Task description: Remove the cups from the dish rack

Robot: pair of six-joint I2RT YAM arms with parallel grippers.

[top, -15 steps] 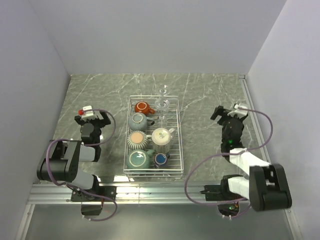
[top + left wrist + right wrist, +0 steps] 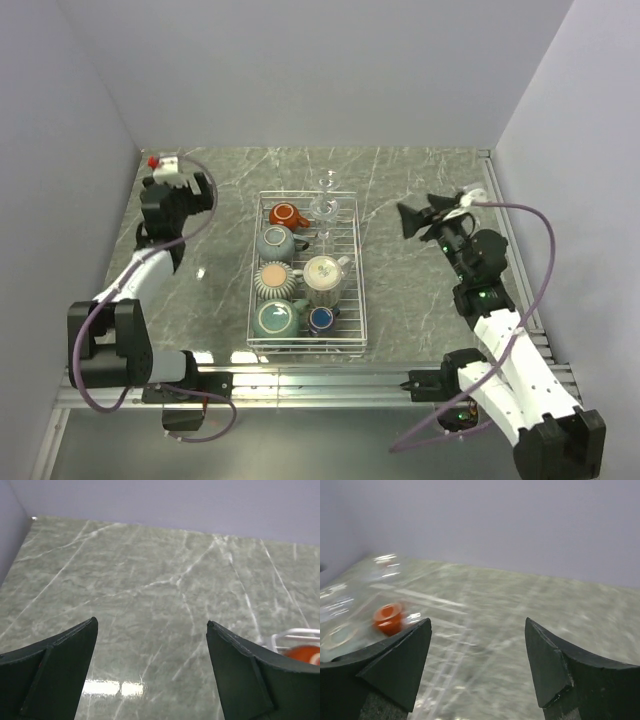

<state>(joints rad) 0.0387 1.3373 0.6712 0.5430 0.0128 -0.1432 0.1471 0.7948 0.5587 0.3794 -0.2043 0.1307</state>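
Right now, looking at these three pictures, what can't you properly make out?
- Top view: the clear stemmed glasses at the far end of the white wire dish rack are too faint to count.
- Right wrist view: motion blur smears the rack and its contents; only the red-brown ceramic mug is recognisable.
- Left wrist view: the right edge cuts off that mug and most of the rack.

Soft, even overhead light; white glare on the table (image 2: pixel 150 605) (left wrist view); right wrist view is motion-blurred, the red-brown mug (image 2: pixel 388 618) smeared; top view sharp.
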